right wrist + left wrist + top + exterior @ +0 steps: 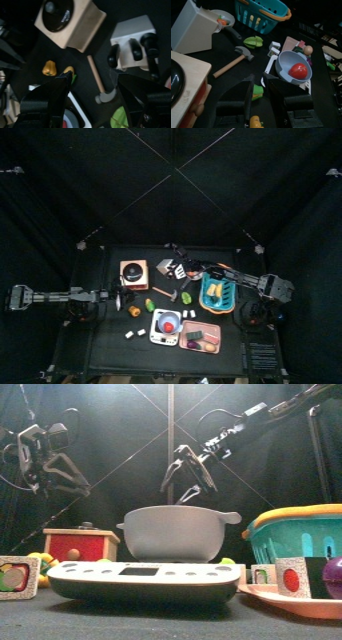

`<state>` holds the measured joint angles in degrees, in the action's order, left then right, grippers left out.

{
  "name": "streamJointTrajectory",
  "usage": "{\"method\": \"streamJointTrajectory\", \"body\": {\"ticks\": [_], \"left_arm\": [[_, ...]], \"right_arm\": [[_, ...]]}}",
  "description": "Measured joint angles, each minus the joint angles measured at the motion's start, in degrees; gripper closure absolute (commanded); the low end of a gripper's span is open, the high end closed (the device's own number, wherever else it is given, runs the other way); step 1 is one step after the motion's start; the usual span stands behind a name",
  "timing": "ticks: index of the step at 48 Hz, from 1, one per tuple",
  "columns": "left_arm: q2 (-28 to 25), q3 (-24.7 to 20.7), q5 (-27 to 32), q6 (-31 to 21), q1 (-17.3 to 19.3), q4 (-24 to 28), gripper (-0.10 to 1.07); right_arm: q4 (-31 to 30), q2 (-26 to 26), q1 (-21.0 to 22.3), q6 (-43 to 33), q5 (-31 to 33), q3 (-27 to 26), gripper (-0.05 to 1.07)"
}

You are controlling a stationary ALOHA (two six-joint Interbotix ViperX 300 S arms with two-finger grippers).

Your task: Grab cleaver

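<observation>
The cleaver (170, 268) is in a light-grey squarish knife block lying just right of the orange-brown box (132, 273) at the table's back. In the right wrist view the block (130, 30) has dark parts at one end and lies beside the box (67, 20) and a wooden-handled hammer. My right gripper (178, 256) hangs above it, open wide and holding nothing (97, 97). In the front view the right gripper (190, 476) hovers behind the grey bowl, which hides the cleaver. My left gripper (114, 304) rests at the left, open (268, 107).
A white scale (147, 579) carrying a grey bowl (181, 532) stands at the front. At the right are a teal basket (218, 288) and a pink tray (203, 336). Small toy foods and blocks are scattered around, including a red ball in a bowl (298, 70).
</observation>
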<state>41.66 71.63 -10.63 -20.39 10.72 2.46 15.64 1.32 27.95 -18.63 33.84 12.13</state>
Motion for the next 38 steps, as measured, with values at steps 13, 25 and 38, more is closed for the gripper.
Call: {"method": "streamJointTrajectory", "body": {"ticks": [13,25,38], "left_arm": [[0.1,0.4,0.2,0.0,0.1,-0.1,0.31],[0.0,0.5,0.2,0.0,0.1,-0.2,0.31],[0.0,0.5,0.2,0.1,0.1,-0.1,0.31]], "right_arm": [[-17.6,2.0,-3.1,-9.6,4.1,-3.9,0.09],[-18.3,3.4,-4.1,-9.8,0.9,-4.0,0.09],[-18.9,4.5,-3.7,-10.0,0.8,-4.0,0.09]]}}
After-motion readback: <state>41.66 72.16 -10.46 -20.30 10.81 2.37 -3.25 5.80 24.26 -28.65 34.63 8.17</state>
